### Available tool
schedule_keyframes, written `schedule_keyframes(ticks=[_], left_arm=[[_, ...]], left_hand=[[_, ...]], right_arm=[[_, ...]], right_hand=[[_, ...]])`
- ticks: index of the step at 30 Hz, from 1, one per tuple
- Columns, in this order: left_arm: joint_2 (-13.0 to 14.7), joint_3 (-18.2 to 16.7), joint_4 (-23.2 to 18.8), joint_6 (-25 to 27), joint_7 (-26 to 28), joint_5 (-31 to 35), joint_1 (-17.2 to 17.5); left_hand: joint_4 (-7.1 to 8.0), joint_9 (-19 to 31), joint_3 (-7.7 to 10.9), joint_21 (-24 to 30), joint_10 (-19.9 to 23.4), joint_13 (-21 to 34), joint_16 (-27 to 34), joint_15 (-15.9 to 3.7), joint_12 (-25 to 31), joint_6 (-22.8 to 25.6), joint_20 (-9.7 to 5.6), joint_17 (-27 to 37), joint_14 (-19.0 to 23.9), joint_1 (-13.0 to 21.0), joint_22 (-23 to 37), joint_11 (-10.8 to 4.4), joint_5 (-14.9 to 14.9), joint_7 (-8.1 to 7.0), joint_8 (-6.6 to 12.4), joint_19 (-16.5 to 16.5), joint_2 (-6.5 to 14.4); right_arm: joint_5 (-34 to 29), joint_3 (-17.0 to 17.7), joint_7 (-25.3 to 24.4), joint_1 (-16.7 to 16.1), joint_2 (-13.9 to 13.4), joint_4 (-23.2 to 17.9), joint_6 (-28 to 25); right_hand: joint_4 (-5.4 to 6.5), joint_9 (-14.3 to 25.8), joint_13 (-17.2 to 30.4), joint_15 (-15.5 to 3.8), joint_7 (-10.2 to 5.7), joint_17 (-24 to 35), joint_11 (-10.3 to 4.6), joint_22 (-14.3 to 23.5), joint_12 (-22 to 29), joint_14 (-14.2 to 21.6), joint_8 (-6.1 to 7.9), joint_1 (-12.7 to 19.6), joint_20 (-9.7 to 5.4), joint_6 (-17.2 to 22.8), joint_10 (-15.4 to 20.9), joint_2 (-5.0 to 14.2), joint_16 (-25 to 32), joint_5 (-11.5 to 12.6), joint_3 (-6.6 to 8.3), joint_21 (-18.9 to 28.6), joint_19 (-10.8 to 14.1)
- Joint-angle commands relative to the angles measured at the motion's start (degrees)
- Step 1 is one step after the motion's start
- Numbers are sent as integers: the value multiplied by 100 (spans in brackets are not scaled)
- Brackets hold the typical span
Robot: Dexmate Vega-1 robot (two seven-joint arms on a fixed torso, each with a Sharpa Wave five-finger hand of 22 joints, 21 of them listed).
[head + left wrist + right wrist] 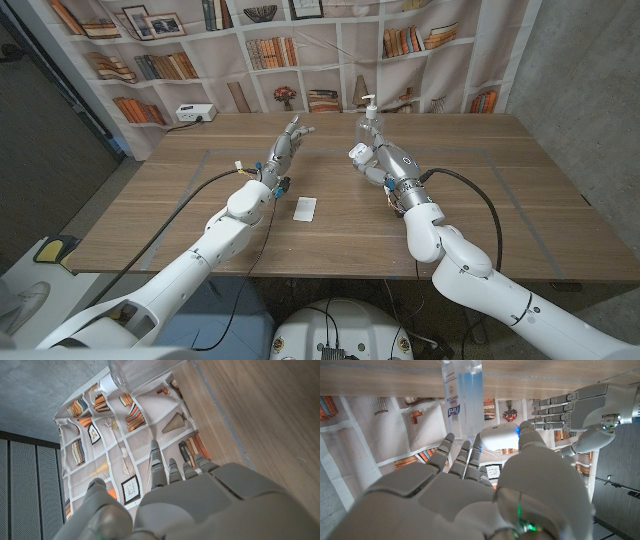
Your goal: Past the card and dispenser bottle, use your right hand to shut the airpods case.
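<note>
Altogether one card (305,208) and one dispenser bottle (371,116) sit on the tabletop (500,190). Right hand (366,160) pinches the white case between thumb and fingers, just before the bottle. Left hand (285,148) hovers with fingers spread, holding nothing.

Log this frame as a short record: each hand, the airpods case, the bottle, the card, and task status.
right hand: raised over the table by the dispenser bottle, fingertips at the airpods case
left hand: raised, fingers apart, holding nothing
airpods case: white, at the right hand's fingertips, with the thumb against it; open or shut cannot be told
dispenser bottle: clear, upright, near the table's far edge
card: white, flat on the table between the arms
table: wooden
task status: cannot confirm the case is shut
</note>
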Motion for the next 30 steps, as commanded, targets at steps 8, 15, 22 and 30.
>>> schedule_keyframes(ticks=[8,15,22,30], left_arm=[[-35,98,-93,-47,-374,-165,18],[-30,127,-217,-1,-510,-275,47],[-48,172,-275,26,-598,-333,67],[-44,258,-312,65,-759,-367,59]], left_hand=[[-13,8,12,34,30,5,30,55,25,61,22,17,-20,3,18,-18,-25,52,-47,-35,58],[-12,8,-6,35,43,5,34,68,31,73,33,19,-10,-11,18,-19,-31,60,-61,-38,35],[-11,8,-23,38,51,5,36,84,35,79,40,20,-5,-26,18,-8,-35,86,-76,-35,15],[-5,10,-55,41,71,6,38,106,45,125,47,22,4,-55,18,-5,-41,134,-87,-36,-19]], right_arm=[[-56,6,-38,-1,45,79,46],[-47,25,-52,-13,31,95,91],[-54,44,-101,-45,42,101,95],[-74,52,-150,-52,67,113,98]], right_hand=[[35,12,14,-344,-8,8,-732,7,246,76,0,80,22,58,759,101,-4,78,92,2,61],[37,11,9,-355,-8,10,-727,7,260,67,-7,85,20,70,763,102,-13,92,94,0,68],[34,11,-2,-382,-7,10,-719,7,275,83,-15,93,9,81,774,95,-15,106,94,2,86],[41,9,-21,-424,-12,13,-740,7,288,92,-16,93,-17,120,781,98,-21,121,93,-3,89]])
